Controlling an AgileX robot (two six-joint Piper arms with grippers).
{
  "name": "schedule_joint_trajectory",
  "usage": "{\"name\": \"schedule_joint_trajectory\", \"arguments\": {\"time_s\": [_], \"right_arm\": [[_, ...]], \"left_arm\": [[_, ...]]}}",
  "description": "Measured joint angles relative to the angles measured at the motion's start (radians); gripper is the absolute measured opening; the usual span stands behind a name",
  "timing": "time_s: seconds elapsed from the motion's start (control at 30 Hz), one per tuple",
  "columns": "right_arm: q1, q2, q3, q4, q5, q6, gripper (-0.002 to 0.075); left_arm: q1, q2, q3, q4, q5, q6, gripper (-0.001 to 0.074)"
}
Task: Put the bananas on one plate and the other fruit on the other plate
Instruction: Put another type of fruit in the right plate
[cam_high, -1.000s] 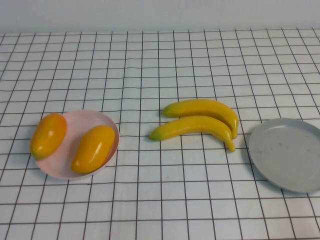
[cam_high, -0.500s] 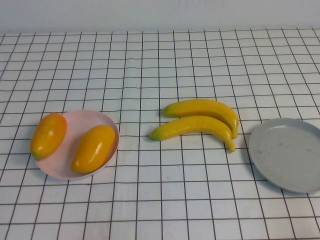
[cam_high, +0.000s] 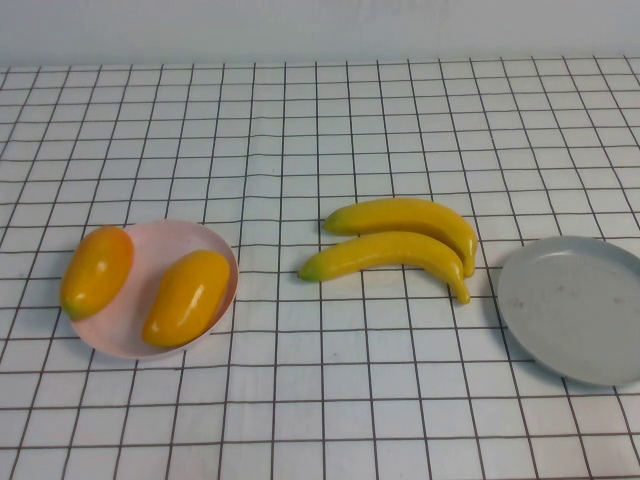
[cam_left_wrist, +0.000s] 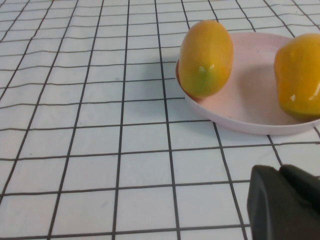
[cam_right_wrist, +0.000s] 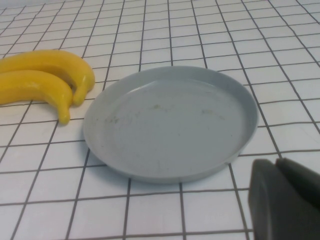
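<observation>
Bananas (cam_high: 400, 240): two, long, curved and yellow, which I find lying side by side and touching on the table (cam_high: 320, 120), near its middle, between the two plates and on neither.

Table: covered in a white cloth with a black grid; it carries everything I list here.

Grey-blue plate (cam_high: 575, 310): round, shallow, at the right side, just beside the bananas' stem ends but apart from them. I see nothing in it.

Pink plate (cam_high: 150, 280): round, shallow, at the left side, well apart from the bananas.

Other fruit (cam_high: 187, 297): two plump orange-yellow pieces. One lies inside the pink plate; the second (cam_high: 97, 271) rests across its left rim, partly overhanging the cloth.

Left hand (cam_left_wrist: 287, 202): dark, clenched and gripping nothing, low over the cloth near the pink plate.

Right hand (cam_right_wrist: 285, 200): dark, likewise clenched on nothing, near the grey-blue plate's rim.
</observation>
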Motion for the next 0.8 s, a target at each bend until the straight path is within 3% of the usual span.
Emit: {"name": "schedule_joint_trajectory", "arguments": {"time_s": [0.43,0.5,0.63,0.7,0.8], "right_arm": [[0.0,0.0,0.0,0.024,-0.006,0.01,-0.0015],[0.0,0.0,0.0,0.172,-0.033,0.061,-0.0015],[0.0,0.0,0.0,0.734,-0.109,0.175,-0.0015],[0.0,0.0,0.0,0.895,-0.151,0.156,-0.0015],[0.0,0.0,0.0,0.973,-0.179,0.052,-0.0015]], "left_arm": [[0.001,0.0,0.0,0.0,0.0,0.0,-0.0004],[0.001,0.0,0.0,0.0,0.0,0.0,-0.0004],[0.002,0.0,0.0,0.002,0.0,0.0,-0.0004],[0.002,0.0,0.0,0.004,0.0,0.0,-0.0004],[0.002,0.0,0.0,0.004,0.0,0.0,-0.0004]]}}
